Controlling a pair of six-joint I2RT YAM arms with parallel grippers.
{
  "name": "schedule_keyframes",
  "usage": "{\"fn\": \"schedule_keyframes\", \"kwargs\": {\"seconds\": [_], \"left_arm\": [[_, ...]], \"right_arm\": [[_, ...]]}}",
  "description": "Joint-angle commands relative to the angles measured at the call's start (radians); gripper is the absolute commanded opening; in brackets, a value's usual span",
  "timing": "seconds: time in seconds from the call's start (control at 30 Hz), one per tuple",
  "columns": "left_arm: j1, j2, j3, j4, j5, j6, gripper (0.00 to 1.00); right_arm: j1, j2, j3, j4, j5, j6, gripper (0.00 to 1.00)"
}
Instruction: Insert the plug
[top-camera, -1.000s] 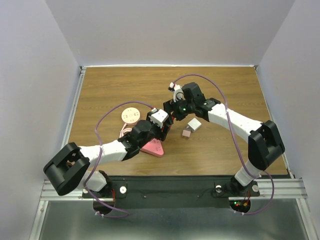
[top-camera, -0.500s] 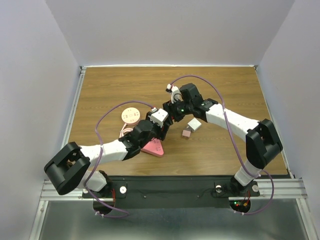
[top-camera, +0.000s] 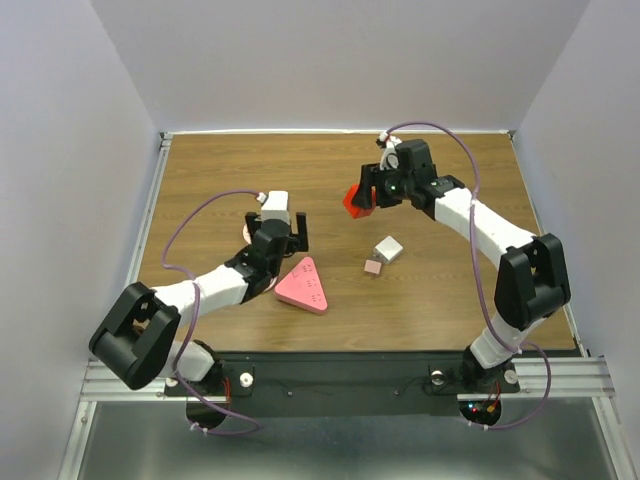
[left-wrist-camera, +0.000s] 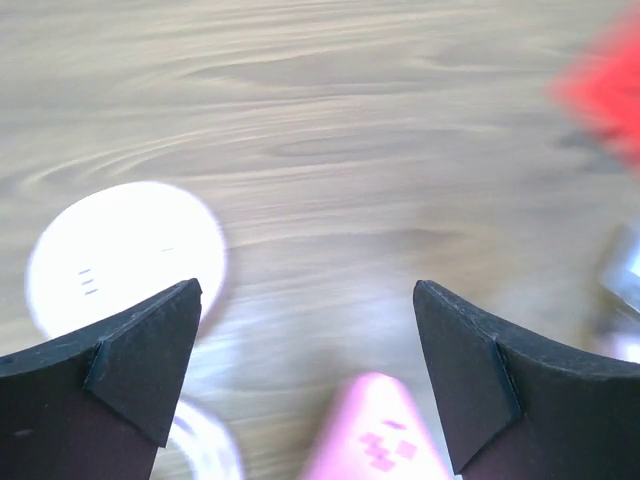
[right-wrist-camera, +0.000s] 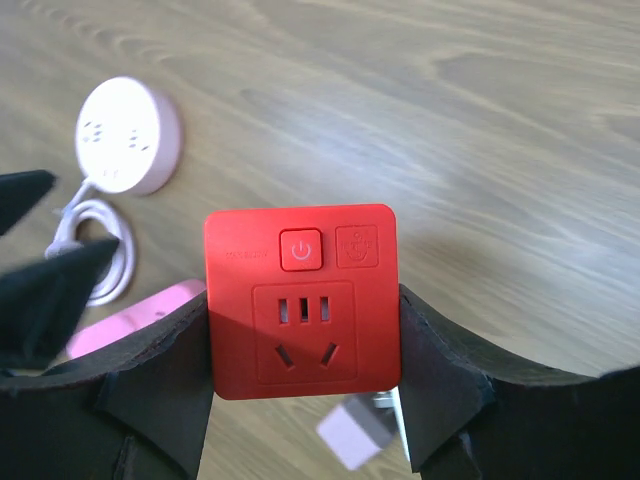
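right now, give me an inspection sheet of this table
surface: wooden table, no marks seen
job's things: red socket block, held in the air; pink triangular socket strip lying flat; round socket with coiled cord
clutter: grey cube and small pink block, close together
grippers: left gripper open, empty; right gripper shut on the red socket block
cables: purple cables looped along both arms
surroundings: plain pale walls, nothing else seen

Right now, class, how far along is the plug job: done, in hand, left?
Done: the right gripper grips the red socket above the table. In hand: presenting it, slots empty. Left: the left gripper is open and empty, the white block lies untouched, so the insertion remains.
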Motion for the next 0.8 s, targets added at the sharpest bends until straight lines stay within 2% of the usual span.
{"fn": "schedule_keyframes", "kwargs": {"seconds": [0.0,0.17,0.43,0.77], "left_arm": [[0.076,0.029,0.082,-0.162,-0.148,-0.152,0.99],[0.110,0.103,0.122,-0.242,-0.200,-0.212,0.99],[0.200,0.254,0.233,-0.314,-0.173,-0.238,0.99],[0.278,0.275,0.234,-0.305,-0.122,-0.250,0.99]], "right_arm": [[-0.030,-0.027,0.036,0.037,-0.004,-0.004,0.00],[-0.044,-0.037,0.031,0.037,-0.034,-0.015,0.00],[-0.052,-0.063,0.003,0.037,-0.064,-0.029,0.01],[-0.055,-0.074,0.005,0.039,-0.087,-0.032,0.00]]}}
